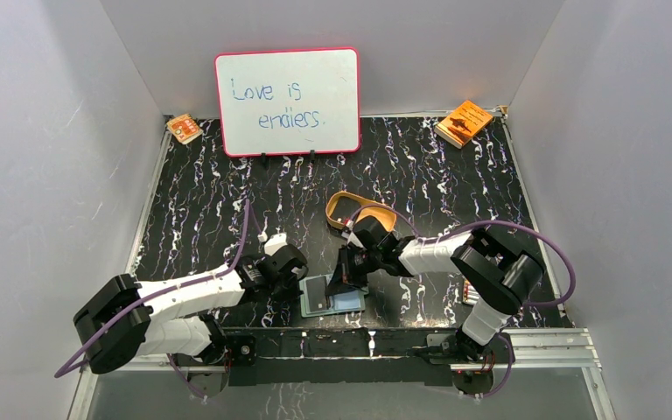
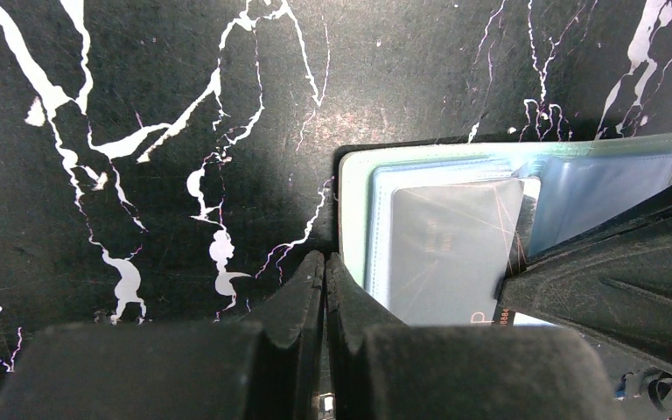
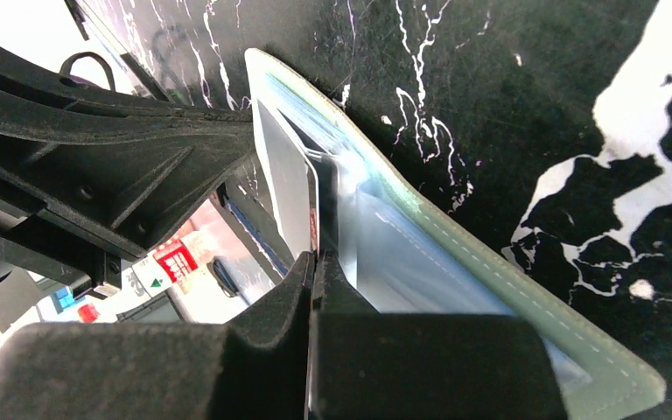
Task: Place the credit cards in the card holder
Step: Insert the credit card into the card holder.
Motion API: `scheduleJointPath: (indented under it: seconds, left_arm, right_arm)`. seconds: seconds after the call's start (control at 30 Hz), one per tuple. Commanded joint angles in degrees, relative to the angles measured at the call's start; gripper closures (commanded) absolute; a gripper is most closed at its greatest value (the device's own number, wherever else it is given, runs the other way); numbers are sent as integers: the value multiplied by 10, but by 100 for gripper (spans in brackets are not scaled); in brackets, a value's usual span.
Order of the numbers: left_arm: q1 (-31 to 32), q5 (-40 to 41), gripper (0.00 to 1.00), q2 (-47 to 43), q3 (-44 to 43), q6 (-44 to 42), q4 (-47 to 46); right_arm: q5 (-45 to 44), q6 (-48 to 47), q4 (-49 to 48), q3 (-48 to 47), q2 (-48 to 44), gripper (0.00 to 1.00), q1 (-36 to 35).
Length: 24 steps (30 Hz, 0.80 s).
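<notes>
Right wrist | right tool (image 3: 315, 262) gripping credit card (image 3: 284, 184) | card over open card holder (image 3: 490, 271)

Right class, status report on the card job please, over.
Left gripper shut, empty, beside card holder. Right gripper shut on credit card, over the open holder's pockets. Nothing in the way.

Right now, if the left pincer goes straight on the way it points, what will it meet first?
Most likely the black table, close beside the edge of the open wallet. The shut left pincer aims just past that edge, though depth is unclear.
</notes>
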<state>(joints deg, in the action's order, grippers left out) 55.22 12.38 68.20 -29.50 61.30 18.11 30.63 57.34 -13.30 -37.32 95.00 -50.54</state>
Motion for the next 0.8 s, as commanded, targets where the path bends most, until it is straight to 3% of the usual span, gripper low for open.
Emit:
scheduleJointPath:
  seconds: [0.0,0.17,0.33,0.63,0.7,0.77]
  left_arm:
    - [0,-9,100,16,22,-2,30]
    - [0,-5,100,9,26,1,32]
    - [0,-2,100,7,24,0,37]
    - [0,1,100,0,24,1,43]
    - [0,1,100,1,25,0,42]
    - [0,2,100,2,23,0,41]
  right_arm:
    - [-4,-40,65,-32,-7,89,-6]
    - [-22,-63,126,-49,-29,65,-6]
    - [-46,-86,189,-76,-44,55,-6]
    - [-102,-125,265,-114,-75,55,-5]
    - [-111,-129,265,-113,-79,58,-6]
    - [-117,-132,265,-112,-78,68,-6]
